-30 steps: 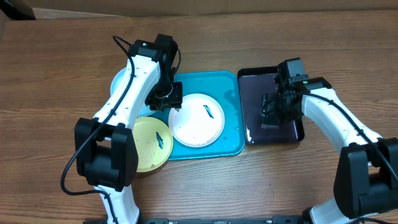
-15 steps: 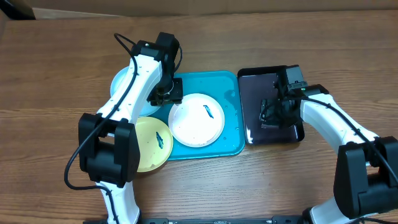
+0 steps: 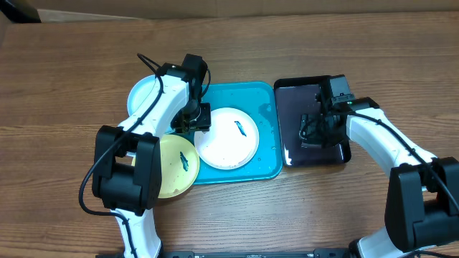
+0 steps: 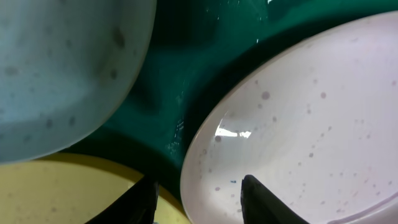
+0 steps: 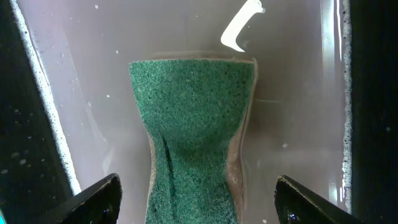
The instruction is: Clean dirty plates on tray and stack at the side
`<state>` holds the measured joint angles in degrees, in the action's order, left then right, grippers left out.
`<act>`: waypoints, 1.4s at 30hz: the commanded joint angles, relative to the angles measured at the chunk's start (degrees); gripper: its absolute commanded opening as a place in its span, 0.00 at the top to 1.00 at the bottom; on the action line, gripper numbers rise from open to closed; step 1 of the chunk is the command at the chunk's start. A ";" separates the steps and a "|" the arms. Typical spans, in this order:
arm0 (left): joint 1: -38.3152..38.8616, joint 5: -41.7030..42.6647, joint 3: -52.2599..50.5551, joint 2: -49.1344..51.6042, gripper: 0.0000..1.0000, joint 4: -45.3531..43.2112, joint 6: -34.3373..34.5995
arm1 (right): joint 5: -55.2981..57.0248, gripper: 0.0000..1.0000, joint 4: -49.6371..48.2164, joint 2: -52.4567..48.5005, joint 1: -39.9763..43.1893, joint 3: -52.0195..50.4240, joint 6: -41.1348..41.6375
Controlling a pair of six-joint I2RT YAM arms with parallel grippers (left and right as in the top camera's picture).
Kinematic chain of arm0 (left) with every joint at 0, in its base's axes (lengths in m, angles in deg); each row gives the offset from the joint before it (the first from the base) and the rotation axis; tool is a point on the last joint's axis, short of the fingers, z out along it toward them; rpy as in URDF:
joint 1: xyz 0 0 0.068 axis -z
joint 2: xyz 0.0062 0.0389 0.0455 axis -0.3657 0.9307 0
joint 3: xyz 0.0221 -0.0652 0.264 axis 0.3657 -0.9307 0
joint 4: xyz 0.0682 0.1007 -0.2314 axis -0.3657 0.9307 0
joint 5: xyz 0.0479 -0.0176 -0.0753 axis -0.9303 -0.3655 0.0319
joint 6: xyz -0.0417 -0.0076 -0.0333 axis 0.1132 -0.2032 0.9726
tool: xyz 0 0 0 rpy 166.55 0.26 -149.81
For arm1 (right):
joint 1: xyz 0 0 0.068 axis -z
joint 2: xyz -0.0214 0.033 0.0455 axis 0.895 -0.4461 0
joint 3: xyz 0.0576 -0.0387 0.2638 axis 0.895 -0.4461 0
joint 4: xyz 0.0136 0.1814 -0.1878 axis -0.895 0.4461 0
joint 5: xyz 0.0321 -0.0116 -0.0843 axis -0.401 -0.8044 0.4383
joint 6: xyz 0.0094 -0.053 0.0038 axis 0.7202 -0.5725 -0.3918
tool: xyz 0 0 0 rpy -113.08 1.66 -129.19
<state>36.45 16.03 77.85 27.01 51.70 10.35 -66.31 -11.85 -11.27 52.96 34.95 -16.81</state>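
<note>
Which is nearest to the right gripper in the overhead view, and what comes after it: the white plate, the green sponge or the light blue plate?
Measured from the right gripper:
1. The green sponge, directly under it in the black tray.
2. The white plate, off to its left on the teal tray.
3. The light blue plate, farthest, at the teal tray's far left corner.

The teal tray (image 3: 252, 97) sits flat on the tabletop (image 3: 72, 64). The white plate (image 3: 226, 143) lies face-up inside it, with a dark-blue smear (image 3: 240, 129) near its rim. The pale-yellow plate (image 3: 174, 168), smeared too, hangs over the tray's front-left corner. The light-blue plate (image 3: 142, 97) is at the tray's left edge, partly hidden.
</note>
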 commanded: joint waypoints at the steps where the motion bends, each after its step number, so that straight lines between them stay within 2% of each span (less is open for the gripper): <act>1: 0.02 -0.96 -1.70 0.70 0.56 -1.55 0.42 | -0.04 0.20 -0.24 0.24 -0.11 -0.46 0.31; 9: 0.02 -1.25 -6.86 0.70 0.60 -8.20 0.42 | -0.07 0.20 -0.20 0.24 -0.11 -0.46 0.31; 14: 0.02 -1.68 -8.28 0.70 0.79 -10.60 0.42 | -0.07 0.20 -0.22 0.24 -0.11 -0.46 0.31; 21: -1.07 -2.14 -5.46 0.70 0.85 -12.72 0.39 | -0.04 0.19 -0.22 0.24 -0.11 -0.46 0.28; 24: -1.95 -2.05 -3.78 0.70 0.85 -12.50 0.42 | -0.04 0.16 -0.26 0.24 -0.11 -0.46 0.28; 27: -2.27 -2.08 -3.74 0.70 0.72 -12.33 0.39 | -0.07 0.11 -0.24 0.24 -0.11 -0.46 0.31; 30: -2.23 -2.05 -3.87 0.70 0.69 -11.02 0.42 | -0.07 0.10 -0.24 0.24 -0.11 -0.46 0.28; 31: -2.21 -1.73 -3.87 0.70 0.71 -10.34 0.42 | -0.04 0.10 -0.26 0.24 -0.11 -0.46 0.28; 33: -2.19 -1.38 -3.87 0.70 0.82 -8.81 0.44 | -0.07 0.10 -0.26 0.24 -0.11 -0.46 0.28; 37: -2.19 -1.40 -3.87 0.70 0.86 -6.56 0.42 | -0.07 0.10 -0.35 0.24 -0.11 -0.46 0.28; 39: -2.19 -1.44 -3.87 0.70 0.96 -6.49 0.42 | -0.04 0.10 -0.52 0.24 -0.11 -0.46 0.31; 42: -2.25 -1.49 -3.87 0.70 0.96 -8.55 0.39 | -0.07 0.10 -1.57 0.24 -0.11 -0.46 0.28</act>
<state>34.38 14.89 73.11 27.05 44.36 10.52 -66.31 -12.55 -11.27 52.96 34.95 -16.76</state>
